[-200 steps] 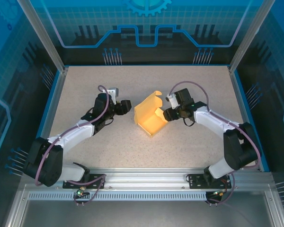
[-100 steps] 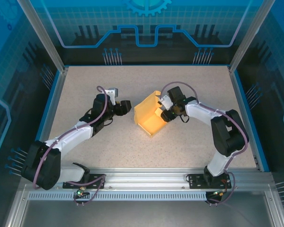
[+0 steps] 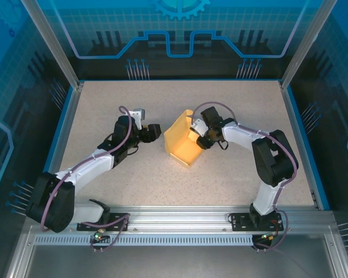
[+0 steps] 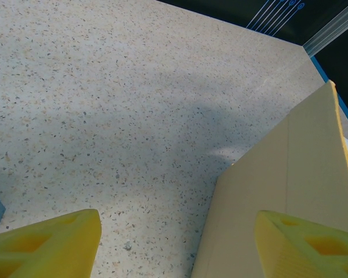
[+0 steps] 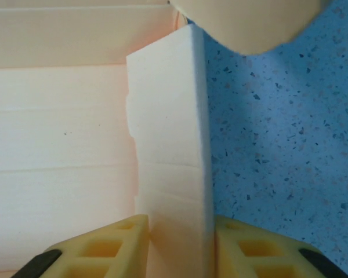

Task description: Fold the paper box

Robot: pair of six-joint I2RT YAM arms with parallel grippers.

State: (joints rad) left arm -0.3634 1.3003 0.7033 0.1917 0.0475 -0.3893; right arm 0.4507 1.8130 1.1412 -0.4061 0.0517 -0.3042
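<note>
The paper box (image 3: 182, 145) is pale yellow card, half folded, standing open-topped at the middle of the table. My right gripper (image 3: 198, 136) is at its right wall. In the right wrist view the yellow fingers (image 5: 107, 249) stand on either side of an upright wall panel of the paper box (image 5: 171, 145), so my right gripper (image 5: 180, 234) is still closing on it. My left gripper (image 3: 156, 131) hovers just left of the box, open. In the left wrist view, my left gripper (image 4: 178, 223) has bare table and the edge of the paper box (image 4: 290, 168) between its fingers.
The speckled table (image 3: 133, 104) has a blue raised border. Metal frame posts (image 3: 52, 46) stand at the back corners, and a rail (image 3: 180, 217) runs along the near edge by the arm bases.
My right gripper has moved left onto the box's right wall and is still closing on it. The box's upper flap still sticks out. The left arm has barely moved.
</note>
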